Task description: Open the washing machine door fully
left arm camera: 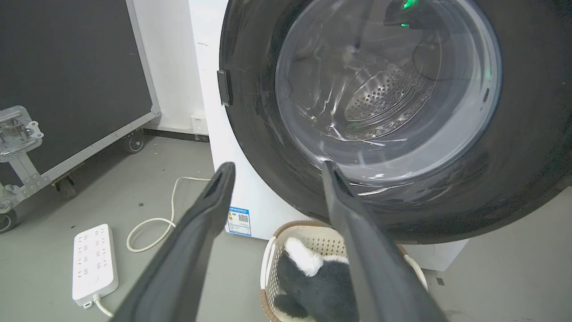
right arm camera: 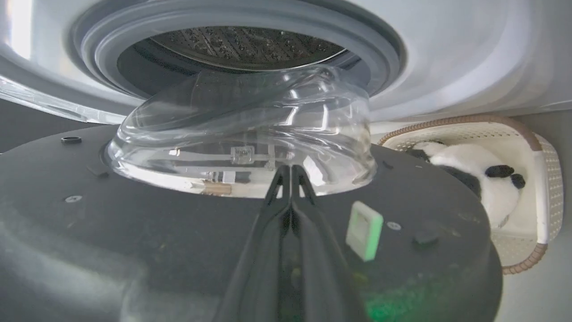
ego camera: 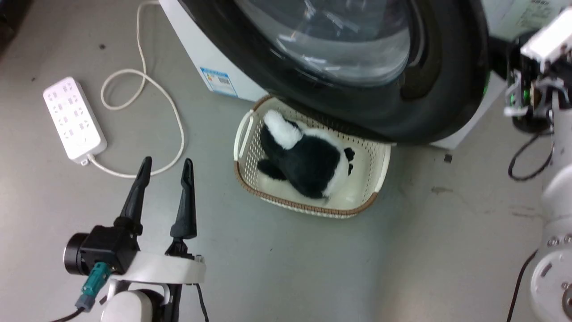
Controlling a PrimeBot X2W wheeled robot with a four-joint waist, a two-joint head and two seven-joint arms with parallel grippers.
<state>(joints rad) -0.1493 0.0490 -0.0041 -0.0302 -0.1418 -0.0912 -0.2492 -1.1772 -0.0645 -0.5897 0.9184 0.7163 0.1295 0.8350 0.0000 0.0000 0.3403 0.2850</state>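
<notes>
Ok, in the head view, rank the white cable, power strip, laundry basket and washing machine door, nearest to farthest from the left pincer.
1. White cable, right at the tips of the left pincer.
2. Power strip, to its left, and laundry basket, to its right: too close to call.
3. Washing machine door, upper right, above the basket.

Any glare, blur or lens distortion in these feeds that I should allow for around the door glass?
Head view: white glare streaks on the washing machine door glass. Left wrist view: rippled reflections there; the left gripper looks soft near the lens. Right wrist view: wide-angle bends the door rim, green glow low down, right gripper tips sharp.
</notes>
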